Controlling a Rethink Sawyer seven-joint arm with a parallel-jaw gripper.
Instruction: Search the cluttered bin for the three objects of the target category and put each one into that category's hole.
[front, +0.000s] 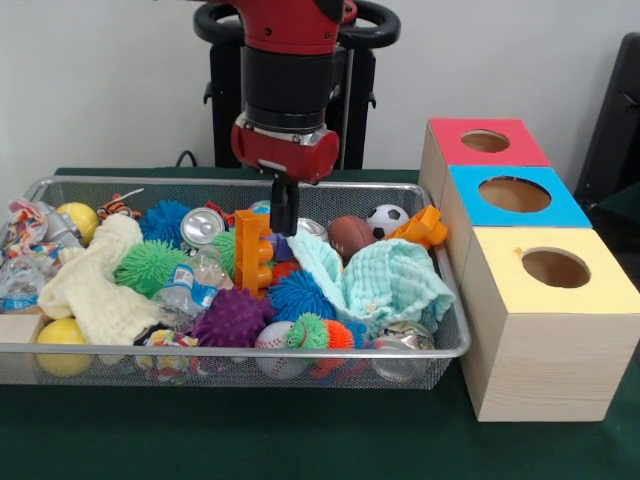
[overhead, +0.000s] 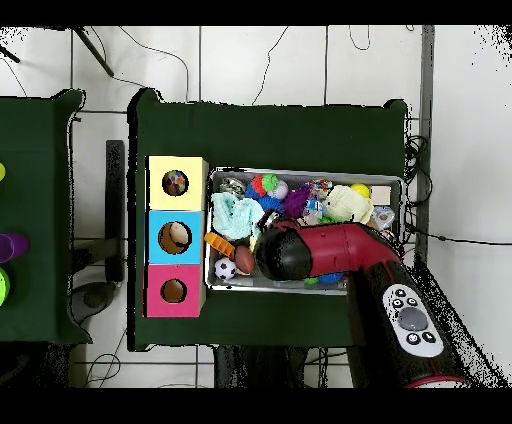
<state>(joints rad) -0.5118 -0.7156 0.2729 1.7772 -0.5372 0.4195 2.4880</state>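
Note:
The wire mesh bin (front: 250, 350) holds a cream knitted cloth (front: 100, 285) at its left, a mint green cloth (front: 390, 285) at its right, and a white cloth with coloured marks (front: 22, 222) crumpled at its far left end. My gripper (front: 285, 218) hangs over the middle of the bin, just above an orange block (front: 252, 250) and left of the mint cloth. It holds nothing that I can see. The yellow-topped box's hole (front: 555, 268) is nearest the camera, right of the bin. In the overhead view the arm (overhead: 330, 250) hides the gripper; the mint cloth (overhead: 233, 213), the cream cloth (overhead: 347, 203) and the yellow box's hole (overhead: 175, 183) show.
Spiky rubber balls (front: 232, 318), cans (front: 202, 227), a plastic bottle (front: 185, 290), a small football (front: 350, 235) and a soccer ball (front: 387, 219) crowd the bin. The blue-topped box (front: 515, 195) and the red-topped box (front: 485, 142) stand behind the yellow one. A dark green cloth (front: 300, 440) covers the table.

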